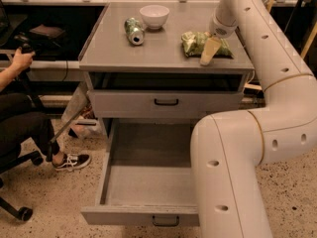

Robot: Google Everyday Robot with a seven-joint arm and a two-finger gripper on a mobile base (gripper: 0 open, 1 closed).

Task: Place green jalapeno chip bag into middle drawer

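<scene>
The green jalapeno chip bag (196,43) lies on the grey cabinet top (148,51), at its right side. My gripper (210,50) hangs down from the white arm (257,58) at the bag's right part, low over it and overlapping it in view. Part of the bag is hidden behind the gripper. The middle drawer (148,182) is pulled far out below, with tall side walls, a bare grey floor and a small dark handle (166,221) on its front.
A crushed green soda can (133,31) and a white bowl (154,15) sit at the back of the cabinet top. A shallower drawer front with a black handle (166,102) is shut above. A seated person (20,118) is at the left. My arm's lower link (230,177) covers the drawer's right side.
</scene>
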